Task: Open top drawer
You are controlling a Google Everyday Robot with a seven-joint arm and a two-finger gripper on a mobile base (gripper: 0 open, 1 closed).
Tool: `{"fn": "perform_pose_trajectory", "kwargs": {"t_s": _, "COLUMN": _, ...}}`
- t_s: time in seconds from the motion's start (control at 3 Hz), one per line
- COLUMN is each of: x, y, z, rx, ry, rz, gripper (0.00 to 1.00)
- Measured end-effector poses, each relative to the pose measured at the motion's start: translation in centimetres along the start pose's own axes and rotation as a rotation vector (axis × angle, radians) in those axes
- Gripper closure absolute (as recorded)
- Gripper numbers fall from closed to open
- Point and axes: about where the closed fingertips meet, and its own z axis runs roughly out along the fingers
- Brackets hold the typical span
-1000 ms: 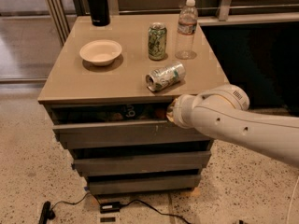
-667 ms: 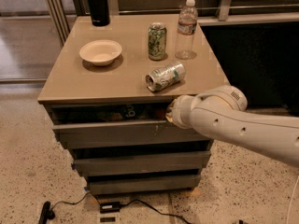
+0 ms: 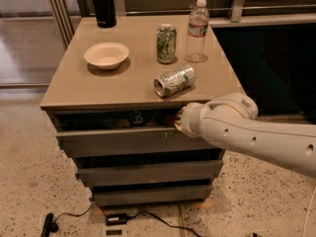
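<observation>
On the floor nearest the camera, a black cable (image 3: 148,216) trails before the cabinet. Above it sit two narrower drawer fronts (image 3: 148,173), then the top drawer (image 3: 123,143). Its long axis runs left to right and its slab front faces the camera, standing slightly out with a dark gap under the tabletop (image 3: 98,90). The gripper (image 3: 178,121) is at the drawer's upper edge, right of centre, hidden behind the white arm (image 3: 256,139); whether it is open or closed, I cannot tell. Farther back lie a tipped can (image 3: 174,80), a bowl (image 3: 106,55), an upright can (image 3: 166,44), a water bottle (image 3: 197,31) and a black flask (image 3: 102,4).
</observation>
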Motion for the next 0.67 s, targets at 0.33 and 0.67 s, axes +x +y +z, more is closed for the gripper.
{"fn": "perform_pose_trajectory", "kwargs": {"t_s": 0.33, "x": 0.05, "y": 0.22, "z": 0.31, "rx": -0.007, "ry": 0.002, "rz": -0.001, "gripper": 1.0}}
{"fn": "perform_pose_trajectory", "kwargs": {"t_s": 0.67, "x": 0.02, "y": 0.53, "z": 0.67, "rx": -0.026, "ry": 0.007, "rz": 0.002, "gripper": 1.0}}
